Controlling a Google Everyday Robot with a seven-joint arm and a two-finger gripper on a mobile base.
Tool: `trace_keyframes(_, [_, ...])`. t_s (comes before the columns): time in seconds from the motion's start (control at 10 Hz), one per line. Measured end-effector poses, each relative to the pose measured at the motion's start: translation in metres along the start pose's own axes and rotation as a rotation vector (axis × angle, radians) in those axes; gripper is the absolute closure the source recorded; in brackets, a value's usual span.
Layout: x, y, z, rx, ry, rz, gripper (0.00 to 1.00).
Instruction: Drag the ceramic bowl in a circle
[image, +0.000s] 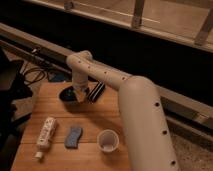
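The ceramic bowl (66, 95) is dark and shallow and sits at the far edge of the wooden table (95, 122), left of centre. My white arm reaches in from the lower right and bends down over it. The gripper (81, 92) hangs at the bowl's right side, at or just inside its rim, and hides part of the bowl. I cannot tell whether it touches the bowl.
A small white cup (107, 141) stands near the table's front, close to my arm. A blue sponge (73, 136) and a white bottle (45, 137) lie at the front left. Dark cables and a black object (12, 80) lie off the table's left. A rail runs behind.
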Motion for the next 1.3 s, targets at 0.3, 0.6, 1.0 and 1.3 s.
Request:
trace_keyframes(0.3, [-0.008, -0.014, -0.01, 0.067, -0.008, -0.029, 1.0])
trace_keyframes(0.6, [-0.057, -0.04, -0.012, 0.109, -0.033, -0.131, 1.0])
trace_keyframes(1.0, [-0.13, -0.05, -0.002, 0.106, -0.078, -0.303, 1.0])
trace_keyframes(1.3, [-0.149, -0.023, 0.005, 0.045, -0.072, -0.342, 1.0])
